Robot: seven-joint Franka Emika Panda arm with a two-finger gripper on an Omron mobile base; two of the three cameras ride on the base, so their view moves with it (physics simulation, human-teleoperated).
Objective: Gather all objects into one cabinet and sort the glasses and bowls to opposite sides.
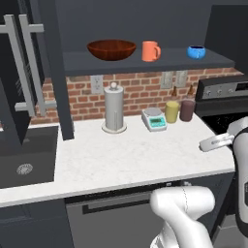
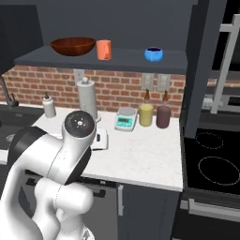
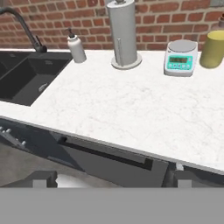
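The dark grey cabinet (image 1: 145,64) hangs open above the counter. On its shelf, from left to right, stand a wide brown bowl (image 1: 111,49), an orange mug (image 1: 150,51) and a small blue bowl (image 1: 196,52). The right base view has the same row: brown bowl (image 2: 73,46), mug (image 2: 104,49), blue bowl (image 2: 153,54). The mug is one of the glasses. My gripper (image 3: 113,178) is open with nothing between its fingertips (image 3: 42,178). It hangs low in front of the counter's edge, far below the shelf.
On the white counter (image 1: 135,155) stand a steel paper-towel holder (image 1: 114,114), a small scale (image 1: 154,118), a yellow bottle (image 1: 172,112) and a brown bottle (image 1: 187,110). A sink (image 1: 26,157) lies left and a stove (image 2: 215,164) right. The open cabinet door (image 1: 22,72) juts out at left.
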